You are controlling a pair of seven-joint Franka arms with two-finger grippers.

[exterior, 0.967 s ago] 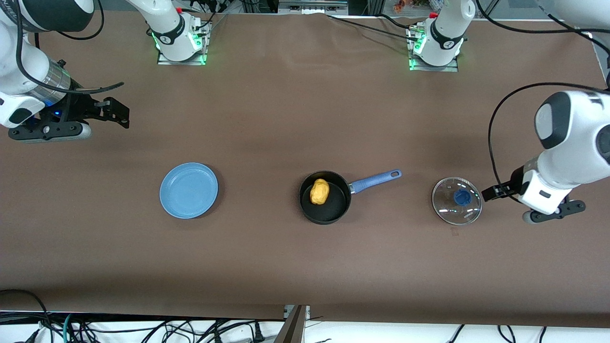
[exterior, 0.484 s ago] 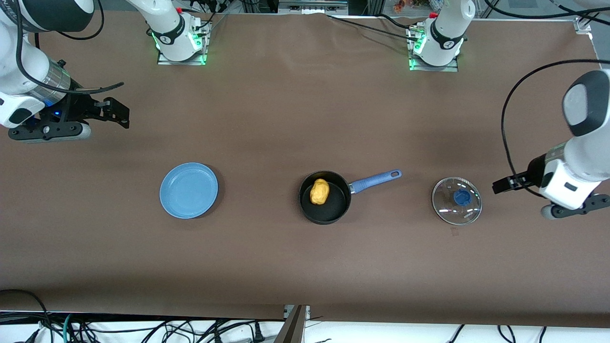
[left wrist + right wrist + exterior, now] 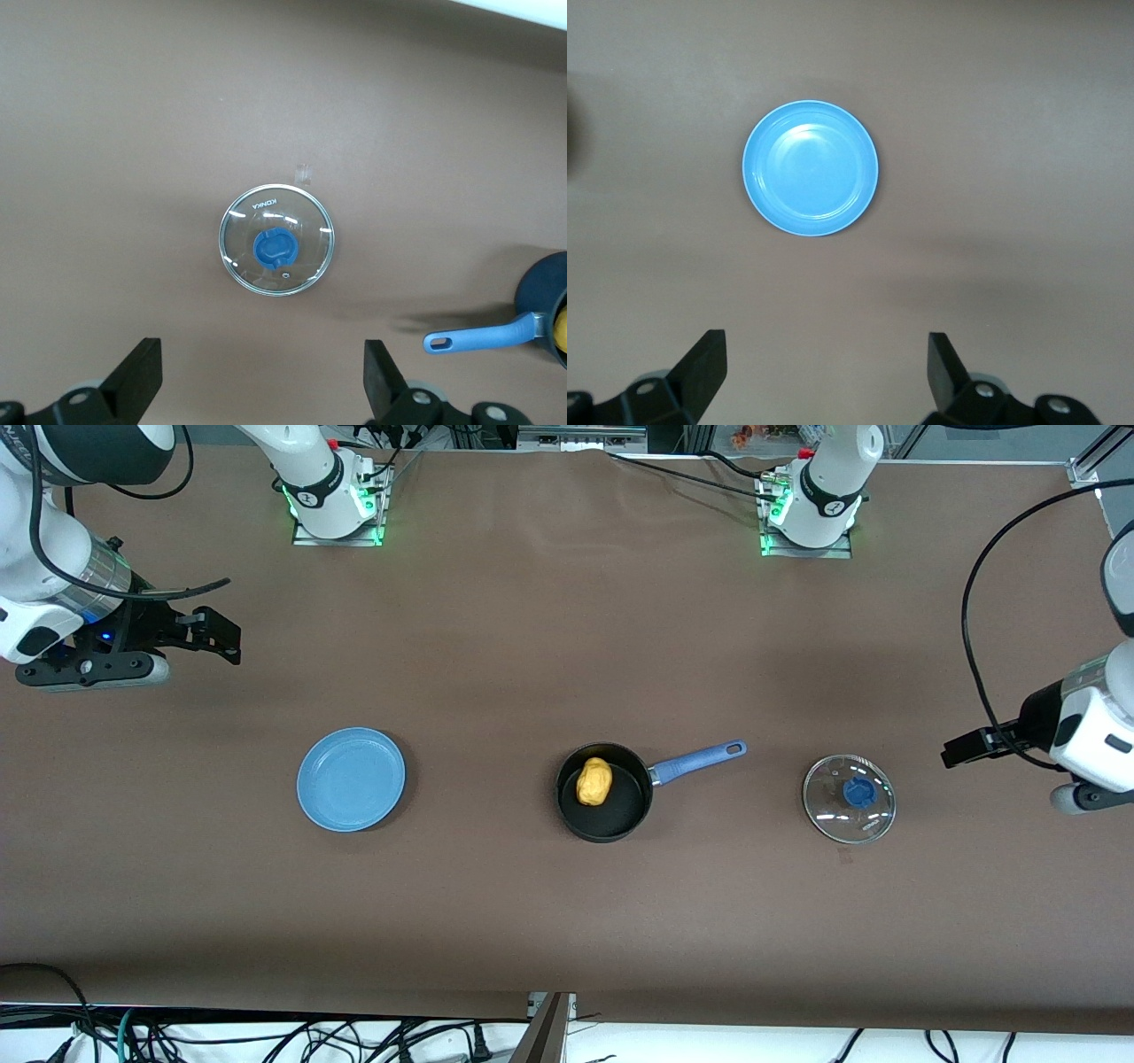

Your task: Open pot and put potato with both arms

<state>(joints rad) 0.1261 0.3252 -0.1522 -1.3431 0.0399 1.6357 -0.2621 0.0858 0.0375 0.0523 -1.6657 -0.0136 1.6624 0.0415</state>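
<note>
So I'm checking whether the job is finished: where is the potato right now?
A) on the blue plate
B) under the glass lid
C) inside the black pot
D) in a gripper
C: the potato lies inside the open pot, while the lid rests apart on the table toward the left arm's end.

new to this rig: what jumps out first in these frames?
The potato sitting in the open pot mid-table, its blue handle pointing toward the left arm's end. The glass lid lies flat on the table beside the pot at that end, and a bare blue plate lies toward the right arm's end. The left hand and right hand are both open, holding nothing.
</note>
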